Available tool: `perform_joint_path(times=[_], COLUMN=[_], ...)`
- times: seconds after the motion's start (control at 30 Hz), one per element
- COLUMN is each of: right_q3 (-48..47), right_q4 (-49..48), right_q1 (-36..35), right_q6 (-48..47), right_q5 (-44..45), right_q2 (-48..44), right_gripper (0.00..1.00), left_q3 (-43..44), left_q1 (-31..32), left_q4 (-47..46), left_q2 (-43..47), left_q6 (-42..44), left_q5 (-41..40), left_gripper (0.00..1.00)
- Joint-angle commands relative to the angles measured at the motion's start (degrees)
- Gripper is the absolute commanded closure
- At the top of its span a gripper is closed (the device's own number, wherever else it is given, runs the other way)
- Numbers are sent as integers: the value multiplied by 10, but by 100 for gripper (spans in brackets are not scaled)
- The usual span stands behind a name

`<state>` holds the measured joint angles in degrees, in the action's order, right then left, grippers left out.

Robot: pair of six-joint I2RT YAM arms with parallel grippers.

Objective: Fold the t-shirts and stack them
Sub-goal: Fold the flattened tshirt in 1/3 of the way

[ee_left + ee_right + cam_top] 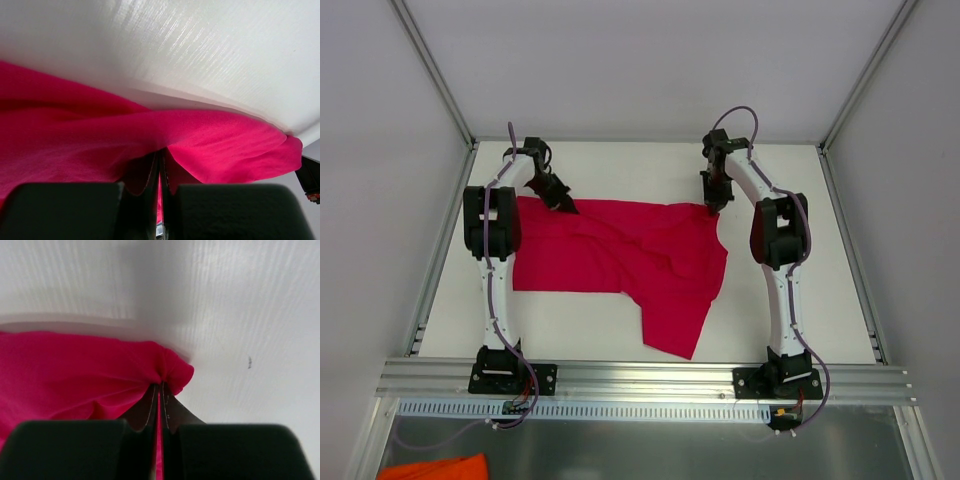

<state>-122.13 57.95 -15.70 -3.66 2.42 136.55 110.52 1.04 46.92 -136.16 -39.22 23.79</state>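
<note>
Fingers of left gripper (159, 167) pinched tight on a fold of the red t-shirt (620, 255) at its far edge, fabric squeezed between the pads. Same on right gripper (160, 390): clamped on the far right corner, cloth bunched at the tips. Shirt lies rumpled on the white table (620, 170) between both arms, far edge roughly straight, one part trailing toward near right. Orange cloth (430, 468), possibly another garment, only partly in frame, sits below the aluminium rail (640, 375), near left
</note>
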Motion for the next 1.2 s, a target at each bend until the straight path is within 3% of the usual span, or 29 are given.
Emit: perform_joint_path(times=[0.0,0.27,0.63,1.03,1.07,1.1,1.17], right_q3=[3,6,-18,-39,-46,-50,-43], right_q4=[-33,-108,-202,-226,-224,-211,-205], right_q1=[2,3,4,22,22,22,21], right_q6=[-5,-18,-13,-9,-8,-7,-11], right_q5=[82,171,138,215,211,210,185], right_q2=[-38,-48,-40,-41,-44,-44,-55], right_gripper=[99,99,99,99,96,75,61], left_q3=[-14,-20,-30,-52,-54,-56,-64], left_q1=[-7,-9,-19,-20,-19,-20,-20], left_q4=[21,34,46,41,40,40,31], left_q2=[31,40,52,63,64,65,70], left_q6=[25,34,43,42,42,42,40], left_q5=[-30,-41,-52,-52,-52,-53,-52], left_gripper=[100,100,100,100,100,100,100])
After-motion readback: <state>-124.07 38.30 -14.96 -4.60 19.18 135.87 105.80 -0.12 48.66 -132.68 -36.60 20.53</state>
